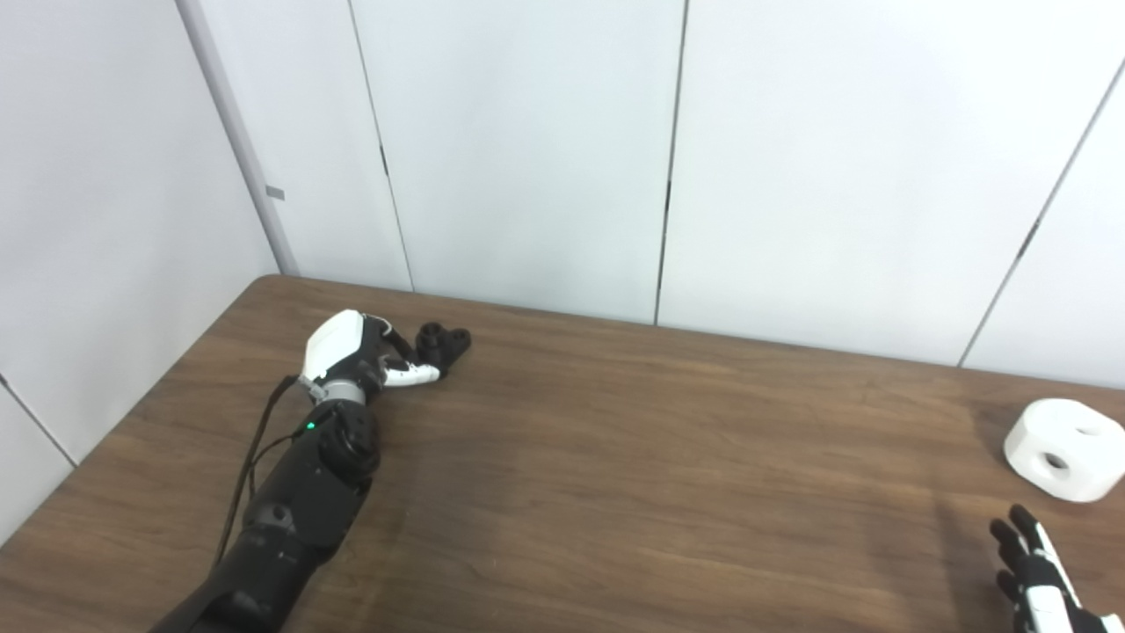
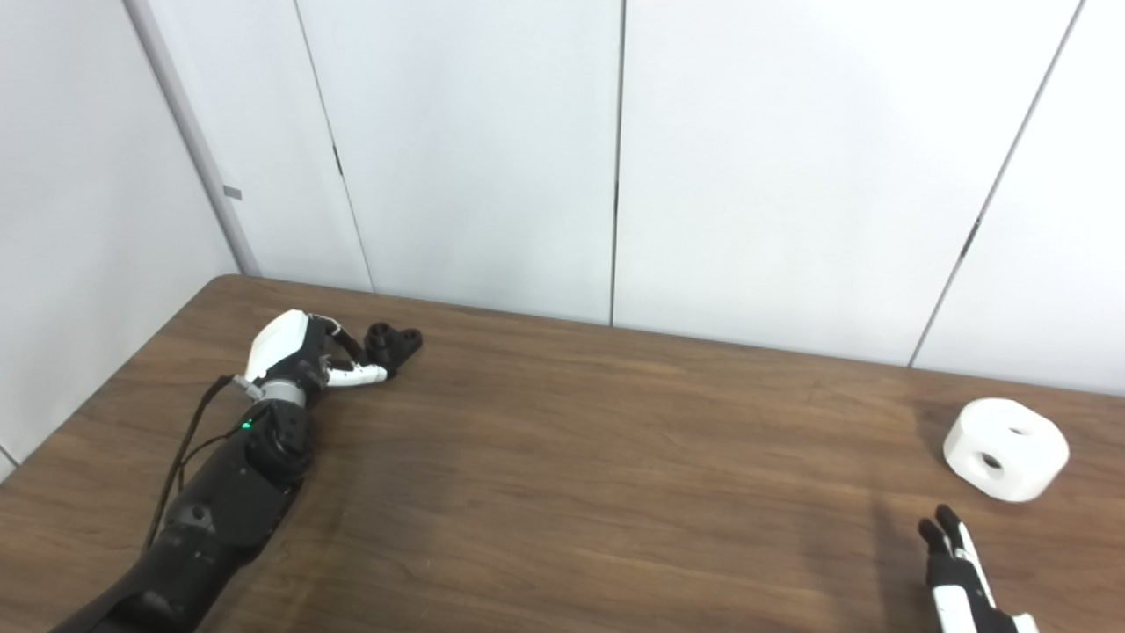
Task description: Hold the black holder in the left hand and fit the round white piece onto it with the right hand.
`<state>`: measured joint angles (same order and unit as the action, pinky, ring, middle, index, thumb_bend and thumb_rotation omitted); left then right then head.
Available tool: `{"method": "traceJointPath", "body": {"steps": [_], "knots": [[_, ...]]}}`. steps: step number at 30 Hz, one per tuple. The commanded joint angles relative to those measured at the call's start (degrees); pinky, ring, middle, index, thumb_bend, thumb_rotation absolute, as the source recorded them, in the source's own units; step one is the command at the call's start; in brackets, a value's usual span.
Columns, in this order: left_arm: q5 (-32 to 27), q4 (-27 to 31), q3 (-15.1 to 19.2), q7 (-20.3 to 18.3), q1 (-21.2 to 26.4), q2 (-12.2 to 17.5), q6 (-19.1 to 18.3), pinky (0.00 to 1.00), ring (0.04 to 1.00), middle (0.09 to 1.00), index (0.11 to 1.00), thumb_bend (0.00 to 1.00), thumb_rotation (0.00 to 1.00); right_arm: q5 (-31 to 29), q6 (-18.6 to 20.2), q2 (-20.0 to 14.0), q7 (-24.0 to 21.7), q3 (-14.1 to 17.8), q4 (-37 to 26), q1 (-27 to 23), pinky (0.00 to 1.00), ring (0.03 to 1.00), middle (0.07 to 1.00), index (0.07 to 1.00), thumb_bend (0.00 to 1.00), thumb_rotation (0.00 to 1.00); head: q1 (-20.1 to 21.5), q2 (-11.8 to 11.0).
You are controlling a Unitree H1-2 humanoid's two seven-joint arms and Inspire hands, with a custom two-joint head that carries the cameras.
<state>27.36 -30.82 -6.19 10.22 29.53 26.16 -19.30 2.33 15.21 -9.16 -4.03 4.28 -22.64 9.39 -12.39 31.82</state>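
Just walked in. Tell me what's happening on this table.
A humanoid robot is starting to join two parts. Its left hand is at the black holder near the table's far left corner, fingers around it or right against it, with the holder apparently still on the wood. The round white piece sits untouched at the far right. The right hand is just below it, fingers apart, holding nothing.

A brown wood-grain table (image 1: 615, 457) stands in a corner of plain white panelled walls (image 1: 527, 149).
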Motion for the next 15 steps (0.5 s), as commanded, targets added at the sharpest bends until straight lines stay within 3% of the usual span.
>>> {"method": "traceJointPath", "body": {"steps": [1,9,15], "knots": [[0.1,3.0,-0.7,-1.9,0.3,0.8,0.9,1.00,0.911,0.800,0.485,0.52,0.05,0.1,-1.6,0.4,0.7,0.0,-1.9,-1.4,1.00,1.000,0.969,1.000,0.54,1.00,0.1,0.1],[1.1,13.0,-2.6,-6.3,-3.3,-0.1,-0.7,0.99,0.938,0.809,0.486,0.52,0.05,0.8,-2.5,0.7,0.9,-0.2,-1.1,-1.5,1.00,1.000,0.969,1.000,0.53,1.00,1.2,0.5],[2.0,19.6,-4.2,-9.3,-5.7,0.0,0.6,1.00,0.927,0.811,0.486,0.52,0.05,1.2,-2.7,1.0,1.0,-0.3,-0.4,-1.6,1.00,1.000,0.965,1.000,0.53,1.00,1.6,0.5]]}}
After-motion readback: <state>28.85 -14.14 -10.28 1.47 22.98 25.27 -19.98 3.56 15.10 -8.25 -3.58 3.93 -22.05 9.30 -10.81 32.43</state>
